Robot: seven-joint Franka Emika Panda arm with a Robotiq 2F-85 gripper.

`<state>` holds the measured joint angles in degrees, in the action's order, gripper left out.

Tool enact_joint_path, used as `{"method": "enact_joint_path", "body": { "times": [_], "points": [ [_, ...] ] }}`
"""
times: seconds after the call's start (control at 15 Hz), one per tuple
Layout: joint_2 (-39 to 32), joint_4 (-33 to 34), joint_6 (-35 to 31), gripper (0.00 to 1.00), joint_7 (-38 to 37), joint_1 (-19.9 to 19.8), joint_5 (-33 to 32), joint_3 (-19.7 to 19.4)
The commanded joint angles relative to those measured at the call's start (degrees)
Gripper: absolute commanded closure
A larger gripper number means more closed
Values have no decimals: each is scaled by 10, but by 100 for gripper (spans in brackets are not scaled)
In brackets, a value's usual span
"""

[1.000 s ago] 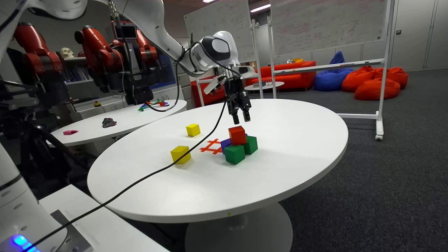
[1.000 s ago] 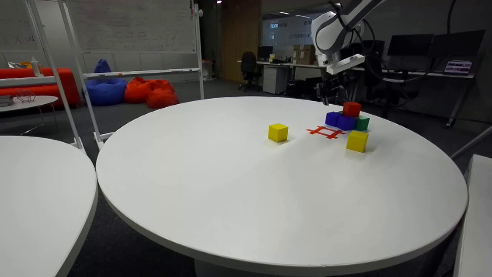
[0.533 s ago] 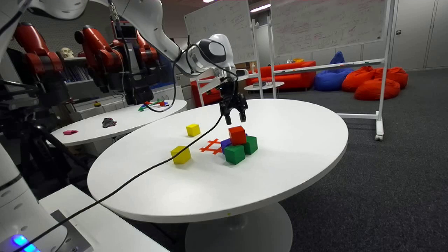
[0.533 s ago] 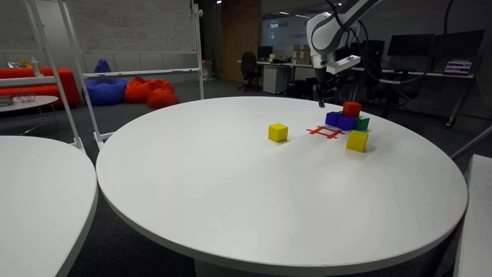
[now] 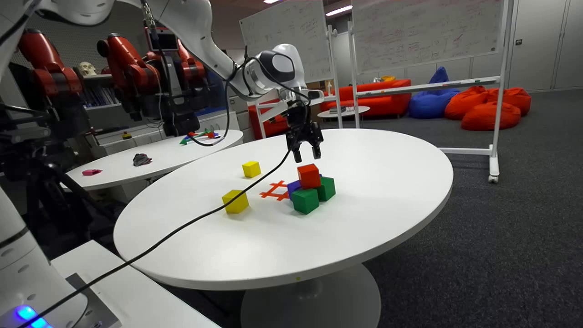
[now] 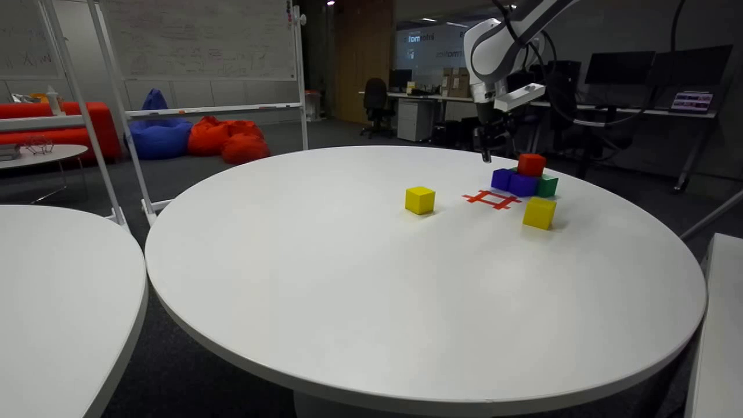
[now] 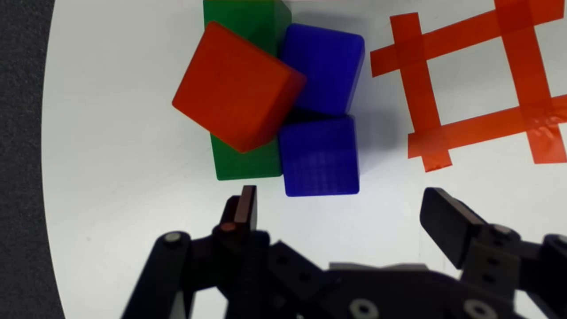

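My gripper (image 5: 307, 158) is open and empty, with its fingers pointing down above the white round table. It is also in an exterior view (image 6: 498, 155) and in the wrist view (image 7: 340, 206). Nearest it is a cluster of cubes. A red cube (image 7: 232, 84) sits turned on top of two green cubes (image 7: 248, 166) (image 7: 239, 13) and two blue cubes (image 7: 323, 66) (image 7: 320, 159). The red cube shows in both exterior views (image 5: 309, 176) (image 6: 530, 165). In the wrist view the fingers are apart from the cubes, just below the cluster's lower edge.
A red tape grid (image 5: 275, 191) lies on the table (image 5: 364, 218) beside the cluster. Two yellow cubes (image 5: 235, 202) (image 5: 251, 169) stand apart on the table. A black cable (image 5: 182, 228) hangs across the table from the arm. Whiteboards (image 5: 428, 36) stand behind.
In the first half second my gripper moved left in both exterior views, slightly lower in one of them, and turned a little. Since then it is nearly still. The cubes have not moved.
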<state>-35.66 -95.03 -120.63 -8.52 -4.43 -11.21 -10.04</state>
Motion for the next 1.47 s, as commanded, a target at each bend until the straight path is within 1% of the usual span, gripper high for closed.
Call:
{"method": "enact_joint_path", "body": {
  "times": [0.0,0.47,0.8,0.87,1.4],
  "points": [
    [-4,1,1,0,-11,-1,-11,-7],
    [-16,-6,-4,0,-16,-11,-16,-30],
    [-25,-5,-1,0,-22,-16,-12,-38],
    [-28,2,2,0,-11,-17,-9,-31],
    [-29,2,2,0,-15,-20,-8,-32]
  ]
}}
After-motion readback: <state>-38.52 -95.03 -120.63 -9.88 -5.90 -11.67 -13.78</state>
